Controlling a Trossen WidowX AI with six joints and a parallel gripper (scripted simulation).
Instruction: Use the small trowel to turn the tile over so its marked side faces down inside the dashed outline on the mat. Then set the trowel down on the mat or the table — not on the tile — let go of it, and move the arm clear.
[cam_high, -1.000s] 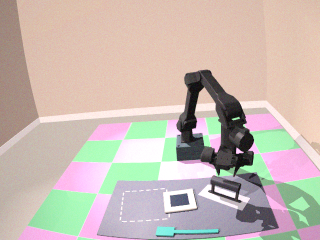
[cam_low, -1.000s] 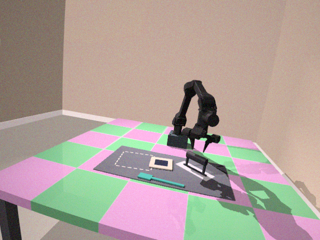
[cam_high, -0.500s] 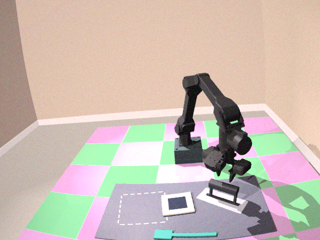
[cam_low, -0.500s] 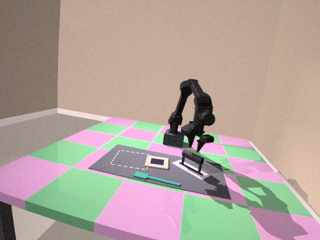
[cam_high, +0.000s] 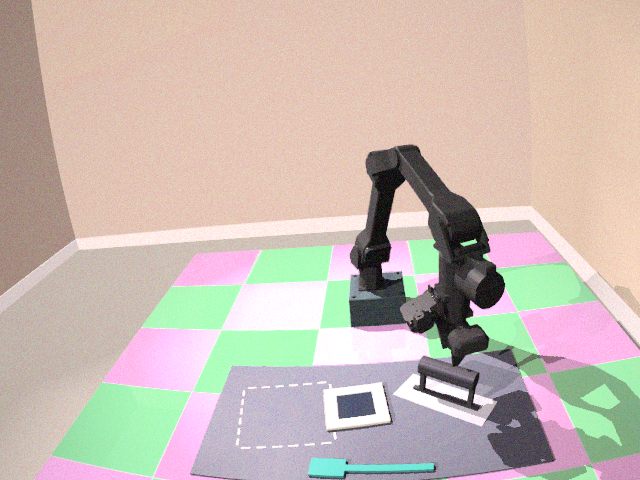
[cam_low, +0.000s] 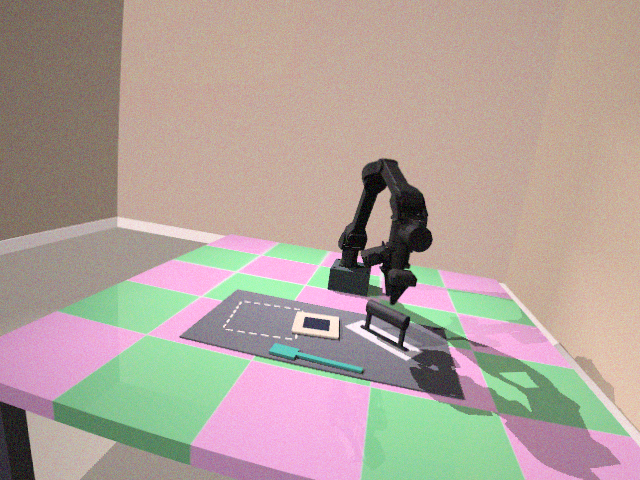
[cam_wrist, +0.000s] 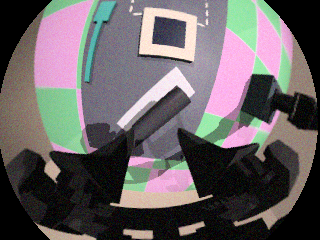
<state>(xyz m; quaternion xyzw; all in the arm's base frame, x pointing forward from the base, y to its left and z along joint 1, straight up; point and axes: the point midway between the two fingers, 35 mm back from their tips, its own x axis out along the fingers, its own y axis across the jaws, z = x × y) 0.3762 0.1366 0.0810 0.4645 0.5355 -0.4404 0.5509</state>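
Observation:
The trowel (cam_high: 448, 373) (cam_low: 387, 313) (cam_wrist: 162, 112) has a flat white blade and a raised black bar handle; it rests on the right part of the grey mat (cam_high: 279, 459) (cam_wrist: 115, 65). The cream tile (cam_high: 356, 405) (cam_low: 316, 324) (cam_wrist: 168, 32) lies flat left of it, its dark square mark up. The tile's left edge overlaps the right side of the dashed outline (cam_high: 250, 387). My gripper (cam_high: 457, 361) (cam_low: 394, 302) (cam_wrist: 156, 131) is open and empty, pointing down just above and behind the trowel's handle. In the wrist view the handle runs slantwise ahead of the fingers.
A teal spatula-like tool (cam_high: 387, 468) (cam_low: 330, 361) (cam_wrist: 92, 52) lies along the mat's front edge. The arm's base block (cam_high: 377, 307) (cam_low: 348, 277) stands behind the mat. The arm's shadow falls over the mat's right end.

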